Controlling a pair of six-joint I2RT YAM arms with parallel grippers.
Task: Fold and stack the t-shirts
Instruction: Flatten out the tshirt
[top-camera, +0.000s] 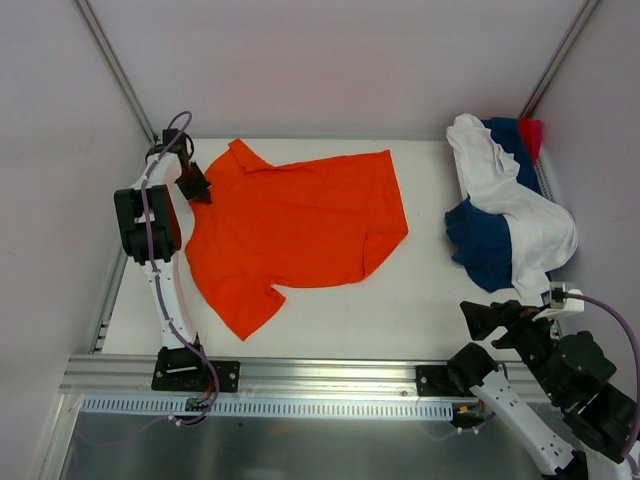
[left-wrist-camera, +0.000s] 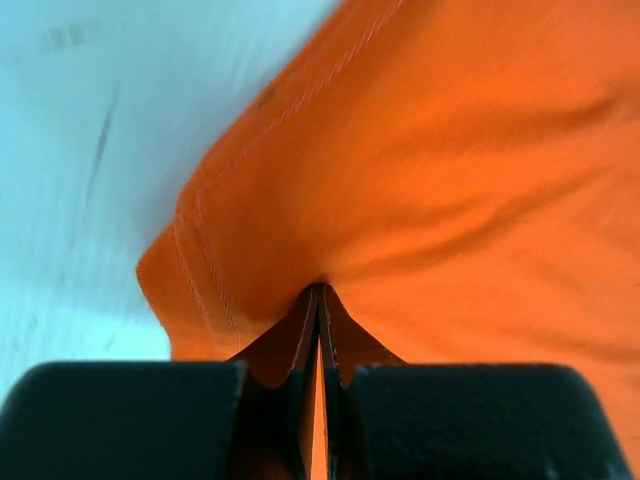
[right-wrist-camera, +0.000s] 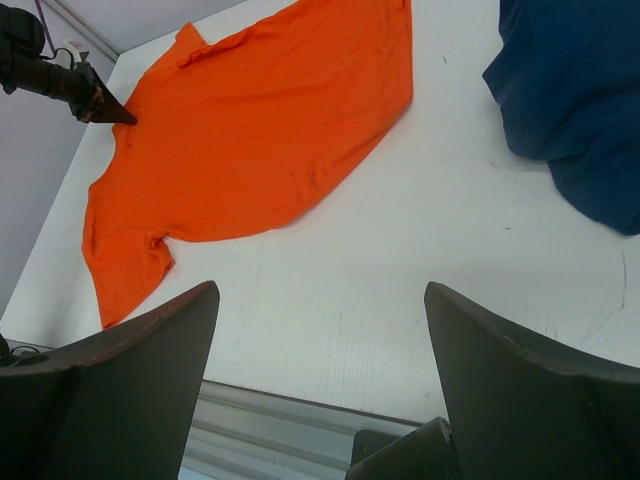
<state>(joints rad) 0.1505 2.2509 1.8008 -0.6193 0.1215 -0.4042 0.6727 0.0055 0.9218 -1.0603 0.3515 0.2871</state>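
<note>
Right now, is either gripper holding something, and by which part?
The left gripper is shut on the orange shirt, pinching a fold of cloth at its stitched left edge. The right gripper is open and holds nothing.

A plain bright orange is shown by the orange t-shirt (top-camera: 295, 235) at the centre left of the overhead frame, and its hem stitching is seen in the same orange in the left wrist view. At the upper right, a plain white is shown by the white t-shirt (top-camera: 520, 215), a deep plain navy by the navy blue t-shirt (top-camera: 485, 250), and a small patch of red-pink by the red-pink t-shirt (top-camera: 531, 133). The bench (top-camera: 400, 300) is seen as white, while the left claw (top-camera: 200, 192) and the right claw (top-camera: 475, 320) are seen in black.
</note>
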